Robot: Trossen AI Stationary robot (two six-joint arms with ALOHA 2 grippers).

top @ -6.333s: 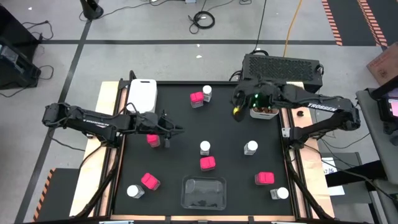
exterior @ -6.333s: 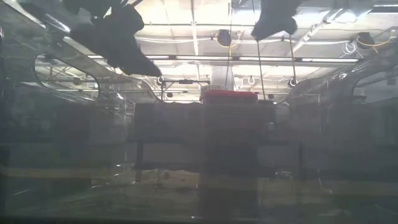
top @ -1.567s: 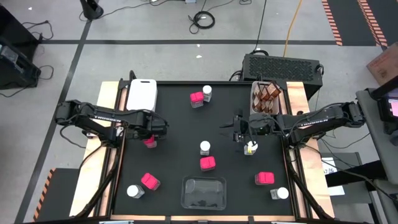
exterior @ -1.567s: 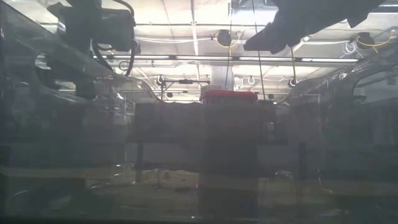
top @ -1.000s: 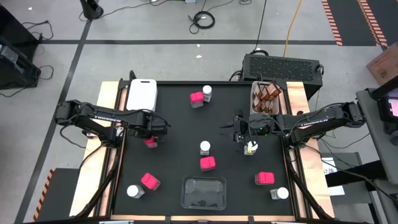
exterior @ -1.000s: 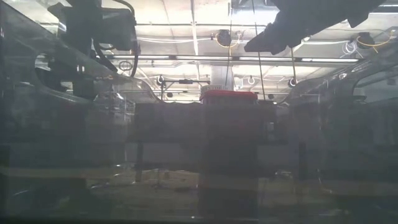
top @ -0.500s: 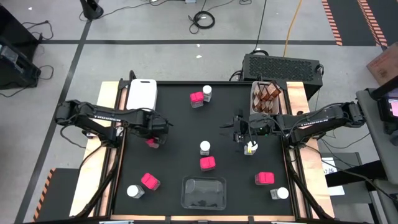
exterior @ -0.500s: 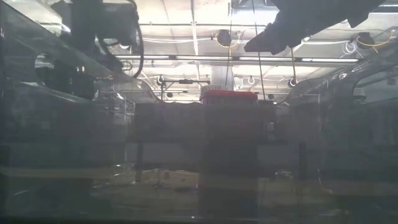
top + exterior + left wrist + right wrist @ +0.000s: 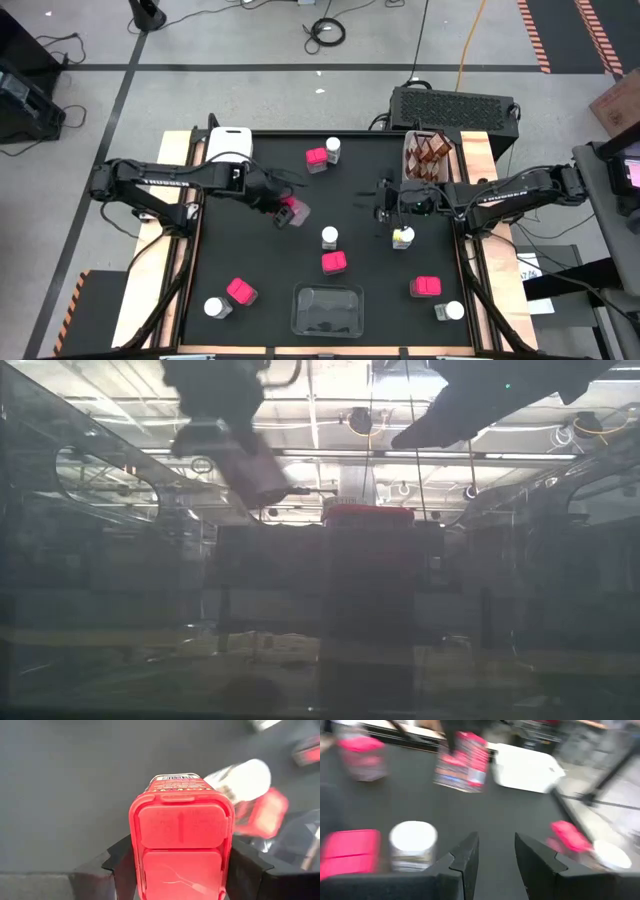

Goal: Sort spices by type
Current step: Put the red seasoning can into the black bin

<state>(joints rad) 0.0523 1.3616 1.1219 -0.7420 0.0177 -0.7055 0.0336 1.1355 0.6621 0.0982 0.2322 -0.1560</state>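
While left gripper (image 9: pixel 283 208) clamps tilted pink box (image 9: pixel 292 213) aloft, right gripper (image 9: pixel 397 218) gapes empty.

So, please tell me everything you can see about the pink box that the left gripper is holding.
The pink box is a small square-topped spice container with a bright pink, plastic-looking flip lid and a printed label with a barcode on its body. It is clamped between the two dark fingers of the left gripper, lifted off the black mat and tilted, left of the table's middle. In the right wrist view it hangs in the air. Only the fingers touch it.
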